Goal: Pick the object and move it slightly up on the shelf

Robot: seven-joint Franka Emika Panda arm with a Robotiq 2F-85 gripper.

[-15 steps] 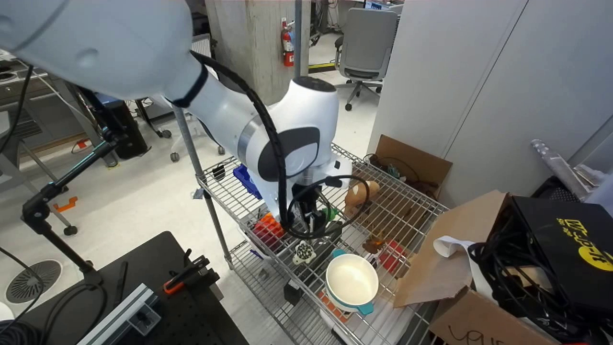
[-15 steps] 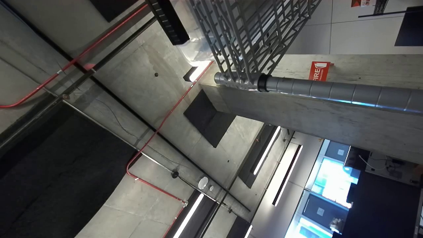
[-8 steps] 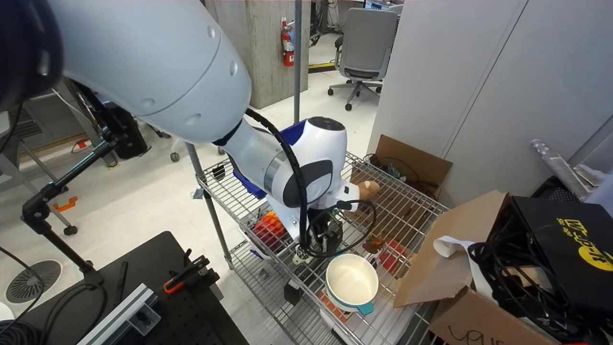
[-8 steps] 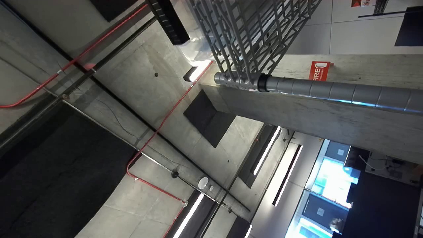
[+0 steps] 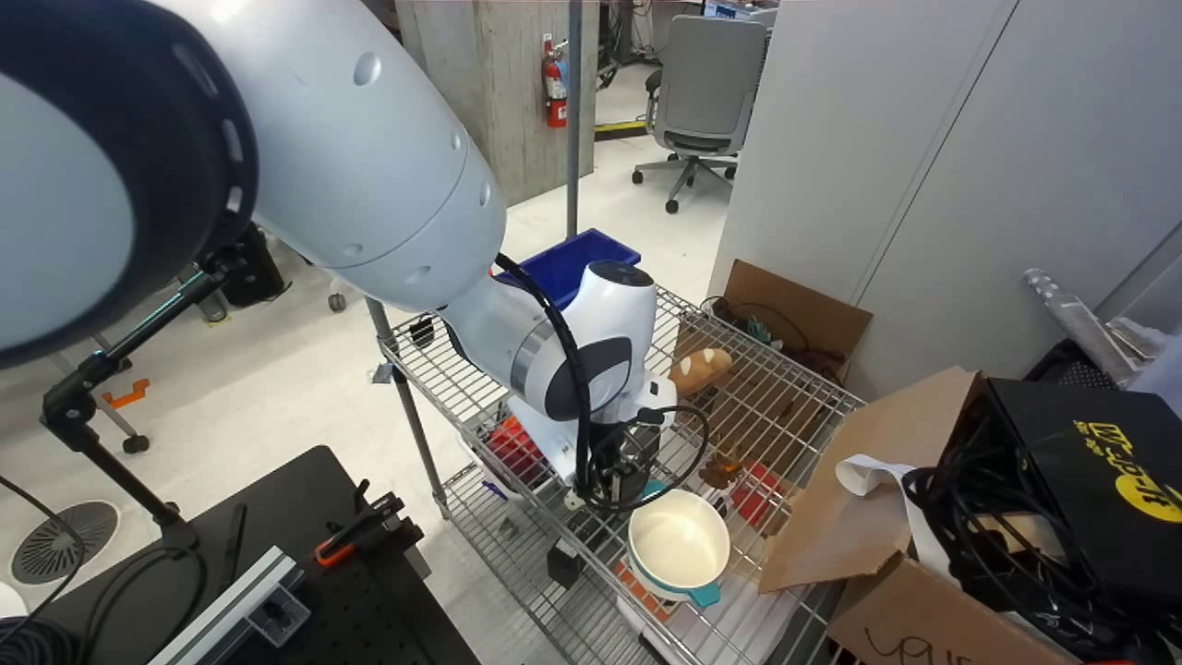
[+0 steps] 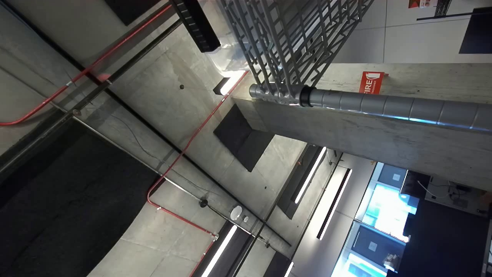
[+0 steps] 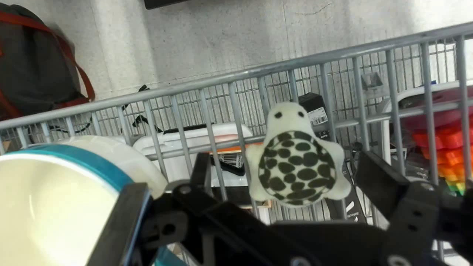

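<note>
1. Subject item: white toy turtle (image 7: 295,162) with a dark-spotted shell. Location: on the wire surface of the shelf (image 7: 229,78), near its edge, head toward that edge.
2. My gripper (image 7: 283,162): fingers (image 7: 380,181) standing apart, one to each side of the turtle in the wrist view, a gap showing at both flanks. Height of my fingertips relative to the toy: I cannot tell.
3. In an exterior view, my gripper and its looped cable (image 5: 576,369) cover most of the turtle.
4. Just beside my gripper: cream pot (image 5: 677,540) with teal handles, upright, open side up.
5. Beneath the wires, wrist view: small black carton (image 7: 309,101) with a barcode label; red-to-yellow stacked pieces (image 7: 447,138) within a white-rimmed bin.
6. Farther off, past my arm (image 5: 388,185): a bread-like brown loaf (image 5: 699,369) and a blue bin (image 5: 572,263).
7. At the shelf's end: open cardboard box (image 5: 850,503), holding a black box (image 5: 1090,489) and tangled cables.
8. Surroundings, in an exterior view: gray chair (image 5: 711,88), red fire extinguisher (image 5: 555,88).
</note>
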